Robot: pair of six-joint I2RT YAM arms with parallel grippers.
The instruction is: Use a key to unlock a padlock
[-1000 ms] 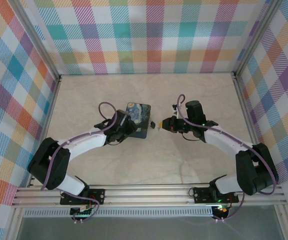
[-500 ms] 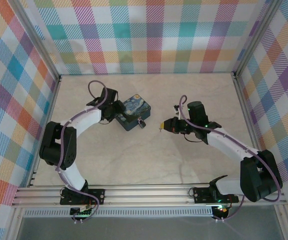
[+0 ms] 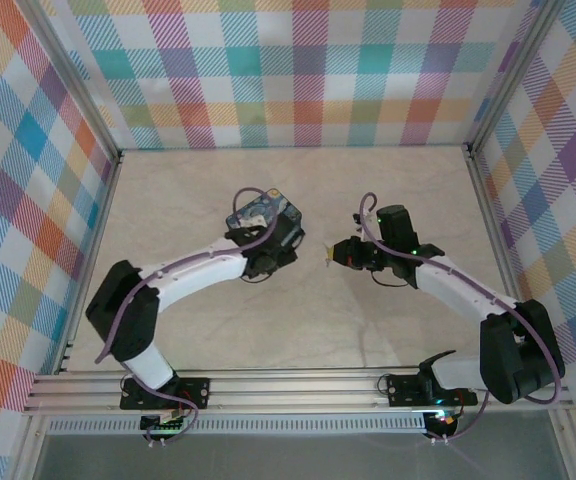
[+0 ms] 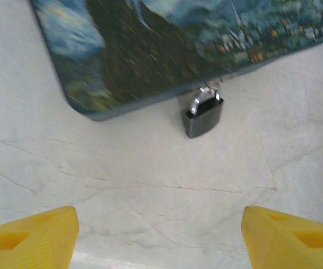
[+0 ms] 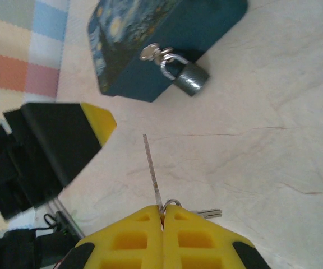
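Left arm wrist overlaps blue box near edge; right pincer nearby, apart.

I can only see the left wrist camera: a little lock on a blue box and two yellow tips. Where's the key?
Observer: The key is pinched in the right gripper, with its blade sticking out in front.
Operator: Is it touching the lock?
Observer: No. In the right wrist view, bare table lies between the key's tip and the padlock.
Operator: Is there just one key?
Observer: No, a second key sticks out beside the yellow fingers, on a small ring.
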